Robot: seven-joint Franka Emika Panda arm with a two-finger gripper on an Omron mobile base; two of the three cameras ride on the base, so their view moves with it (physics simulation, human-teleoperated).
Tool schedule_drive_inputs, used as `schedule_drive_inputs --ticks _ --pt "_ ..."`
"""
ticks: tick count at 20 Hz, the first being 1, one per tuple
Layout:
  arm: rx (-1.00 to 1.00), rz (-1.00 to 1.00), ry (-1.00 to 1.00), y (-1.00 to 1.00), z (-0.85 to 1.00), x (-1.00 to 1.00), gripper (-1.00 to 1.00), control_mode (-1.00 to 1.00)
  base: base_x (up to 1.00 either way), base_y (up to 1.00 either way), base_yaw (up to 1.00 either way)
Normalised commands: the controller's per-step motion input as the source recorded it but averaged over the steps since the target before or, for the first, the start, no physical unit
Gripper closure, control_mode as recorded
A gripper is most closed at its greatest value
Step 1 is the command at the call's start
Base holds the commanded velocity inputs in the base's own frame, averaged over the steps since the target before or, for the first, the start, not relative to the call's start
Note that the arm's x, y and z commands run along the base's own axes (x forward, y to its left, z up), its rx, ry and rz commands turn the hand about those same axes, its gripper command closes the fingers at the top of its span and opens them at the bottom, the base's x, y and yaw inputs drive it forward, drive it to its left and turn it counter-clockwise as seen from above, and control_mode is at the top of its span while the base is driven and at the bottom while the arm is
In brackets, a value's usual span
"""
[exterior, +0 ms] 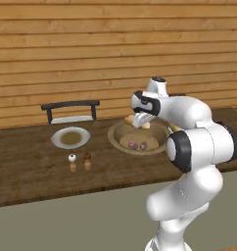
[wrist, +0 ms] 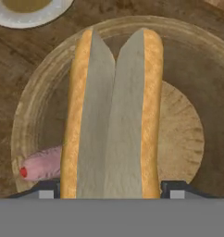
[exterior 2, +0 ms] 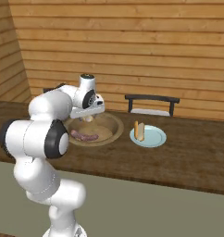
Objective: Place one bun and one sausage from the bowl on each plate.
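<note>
Timber planks lined the wall behind a long dark brown wooden counter (exterior: 32, 166). The white robot arm with dark joints (exterior: 199, 147) reached over that counter toward the wide, shallow, round tan wooden bowl (exterior: 116, 133) with its thick rim, which sat on the counter near the middle, between two plates. Behind the plates stood a black metal chair back (exterior 2: 152, 99). To one side of the bowl lay a flat pale-grey plate with a brownish centre (exterior: 70, 138); to the other, in the right base view, a pale blue round plate (exterior 2: 155, 137) carried an upright golden bun (exterior 2: 140, 130).

The two-finger gripper (wrist: 111, 187) hung just above the bowl, its jaws spread wide around a long split hot-dog bun, golden crust with pale grey cut faces (wrist: 111, 115). One dark fingertip (wrist: 49, 189) pressed each flank of the bun (so it was held, lifted clear of the bowl floor). A pink sausage with a red end (wrist: 40, 164) lay in the bowl beneath it. Two small shakers, one white-topped (exterior: 72, 158) and one brown-topped (exterior: 87, 156), stood close together on the counter in front of the pale-grey plate.
</note>
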Motion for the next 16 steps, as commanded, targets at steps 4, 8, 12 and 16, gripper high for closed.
schedule_drive_inputs --ticks 4,8,12,16 --pt "0.0 -0.02 -0.07 1.0 0.0 -0.6 1.0 -1.0 0.0 0.0 0.0" --pt "-0.01 -0.04 -0.04 1.0 0.15 -0.26 1.0 -1.0 0.0 0.0 0.0" --pt "-0.08 -0.04 0.0 1.0 0.22 0.03 1.0 -1.0 0.0 0.0 0.0" --pt "-0.12 -0.01 0.03 1.0 0.17 0.24 1.0 -1.0 0.0 0.0 0.0"
